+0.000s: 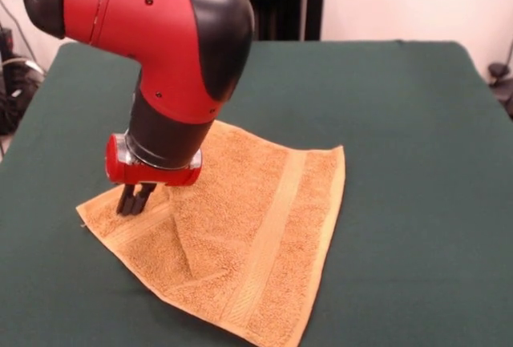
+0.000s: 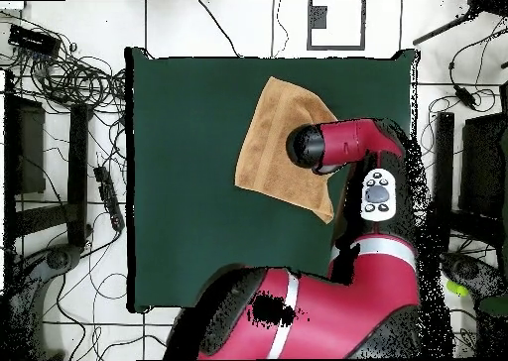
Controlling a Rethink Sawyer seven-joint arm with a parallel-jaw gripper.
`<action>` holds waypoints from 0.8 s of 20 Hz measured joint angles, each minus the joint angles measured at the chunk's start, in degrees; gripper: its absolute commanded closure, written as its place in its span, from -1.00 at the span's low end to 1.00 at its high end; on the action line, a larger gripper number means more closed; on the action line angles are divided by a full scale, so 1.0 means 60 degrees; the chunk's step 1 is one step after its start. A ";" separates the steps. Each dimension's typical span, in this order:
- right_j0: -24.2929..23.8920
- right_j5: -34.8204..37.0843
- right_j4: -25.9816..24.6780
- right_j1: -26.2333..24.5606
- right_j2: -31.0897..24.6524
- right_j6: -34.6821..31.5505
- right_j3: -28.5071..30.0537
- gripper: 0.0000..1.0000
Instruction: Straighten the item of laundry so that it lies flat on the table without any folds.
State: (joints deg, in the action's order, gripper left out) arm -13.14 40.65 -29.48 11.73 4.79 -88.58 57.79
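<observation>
Towel: the small orange-tan terry towel [image 1: 248, 235] is lying on the large dark green felt-like table [image 1: 401, 123], turned so that it sits as a diamond, one corner pointing toward the camera in the front view.
Gripper: the black-fingered gripper [image 1: 135, 200] under the red wrist ring is pressing down onto the towel's corner at picture-left in the front view; the two fingers are standing close together with cloth bunching at their tips, so they are looking pinched on the towel there.
Front view only: a flap is folding over near the gripper, making a diagonal crease down the middle of the cloth; one flat woven band is running along the picture-right side, and another is showing near the held corner.
Overhead view only: the red and black arm [image 2: 342, 144] is covering the gripper and the towel's side nearest the robot, so the fingers are hidden; the towel [image 2: 273, 139] is sitting in the table's upper-middle part.
Edges: in the front view the towel's nearest corner is reaching the picture's bottom edge; in the overhead view the towel is lying near the table's [image 2: 189, 179] far edge.
Open room: broad bare green is stretching across the overhead view's left and lower-left areas.
</observation>
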 measured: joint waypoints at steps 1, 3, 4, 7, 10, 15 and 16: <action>0.0010 -0.0002 -0.0022 -0.0009 0.0015 0.0000 -0.0015 1.00; 0.0013 -0.0008 -0.0127 -0.0040 0.0069 0.0000 -0.0087 1.00; 0.0011 -0.0008 -0.0176 -0.0049 0.0088 0.0000 -0.0105 1.00; 0.0000 -0.0008 -0.0392 -0.0083 0.0167 0.0000 -0.0164 1.00; -0.0015 -0.0012 -0.0562 -0.0132 0.0283 0.0000 -0.0220 1.00; -0.0102 -0.0010 -0.0961 -0.0178 0.0403 0.0000 -0.0285 1.00; -0.0124 -0.0012 -0.1014 -0.0178 0.0402 0.0000 -0.0289 1.00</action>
State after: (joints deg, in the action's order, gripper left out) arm -13.88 40.58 -35.57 10.66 7.20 -88.58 56.06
